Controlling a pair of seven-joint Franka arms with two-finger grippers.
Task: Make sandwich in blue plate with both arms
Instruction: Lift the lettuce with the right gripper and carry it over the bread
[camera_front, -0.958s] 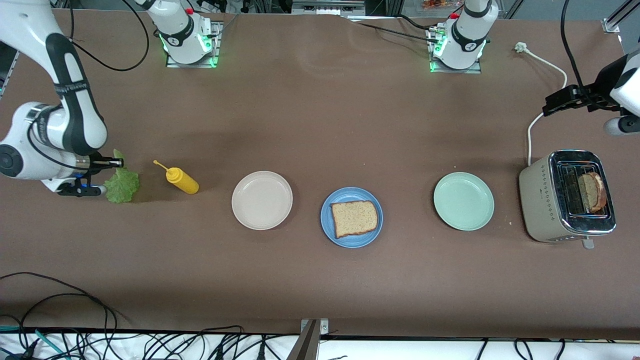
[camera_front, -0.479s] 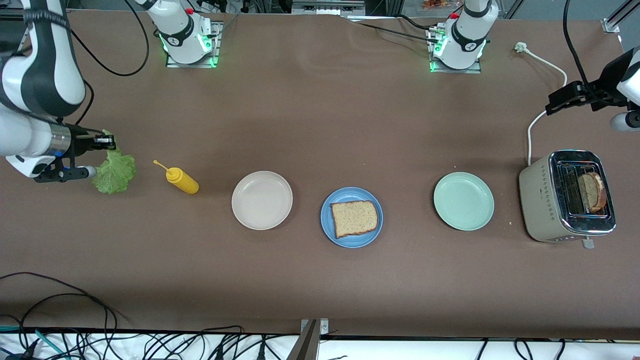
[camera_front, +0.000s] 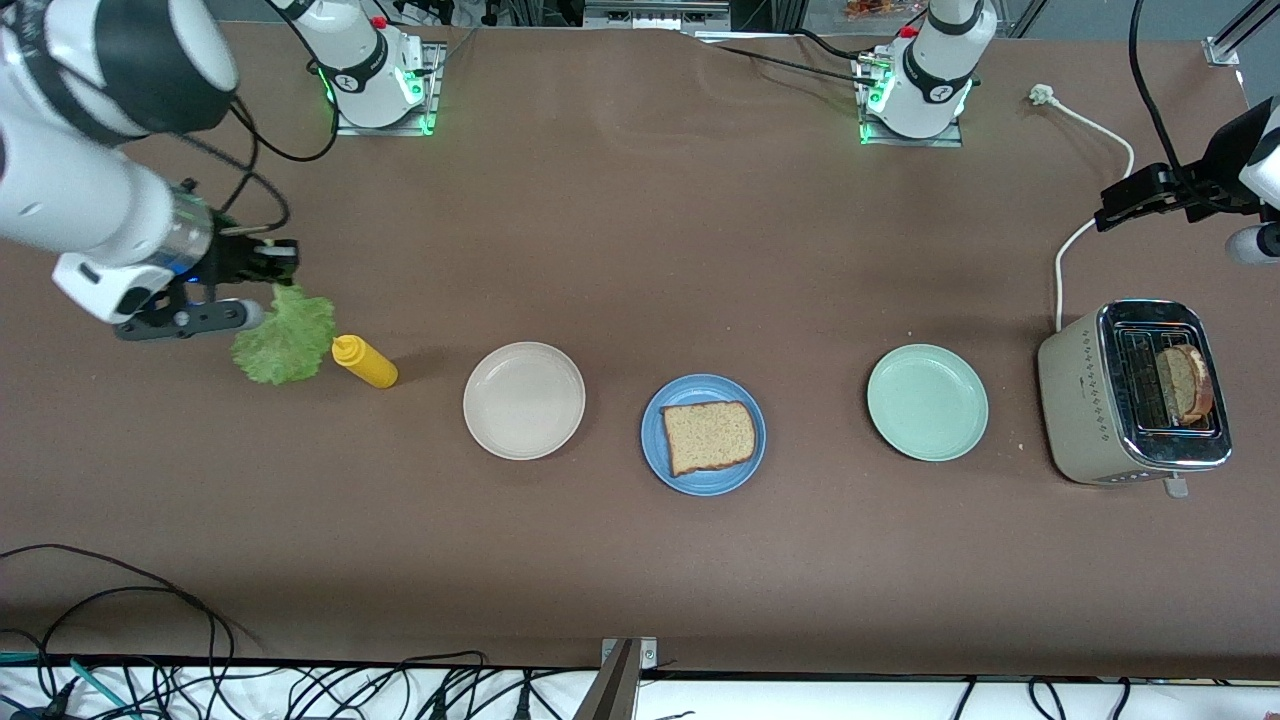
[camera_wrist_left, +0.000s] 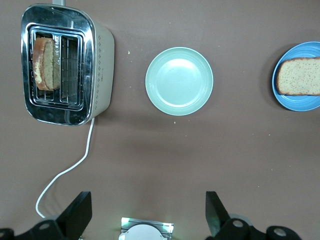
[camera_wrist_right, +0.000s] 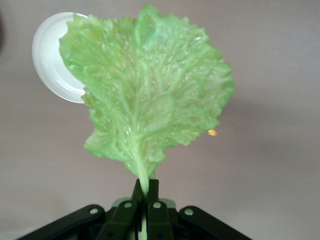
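My right gripper (camera_front: 280, 262) is shut on the stem of a crinkled green lettuce leaf (camera_front: 285, 335), which hangs in the air over the table beside the yellow bottle. In the right wrist view the leaf (camera_wrist_right: 150, 95) dangles from the closed fingertips of the right gripper (camera_wrist_right: 146, 187). The blue plate (camera_front: 700, 482) sits mid-table with one brown bread slice (camera_front: 709, 437) on it. A second slice (camera_front: 1185, 383) stands in the toaster. My left gripper (camera_front: 1110, 205) hovers open and empty over the toaster's cord, its gap (camera_wrist_left: 147, 212) wide in the left wrist view.
A yellow mustard bottle (camera_front: 365, 362) lies right beside the hanging leaf. A beige plate (camera_front: 524, 400) and a mint-green plate (camera_front: 927, 402) flank the blue one. The toaster (camera_front: 1090, 400) stands at the left arm's end, its white cord (camera_front: 1090, 125) trailing toward the bases.
The right gripper has lifted the lettuce off the table and carried it toward the mustard bottle. The left arm has hardly moved.
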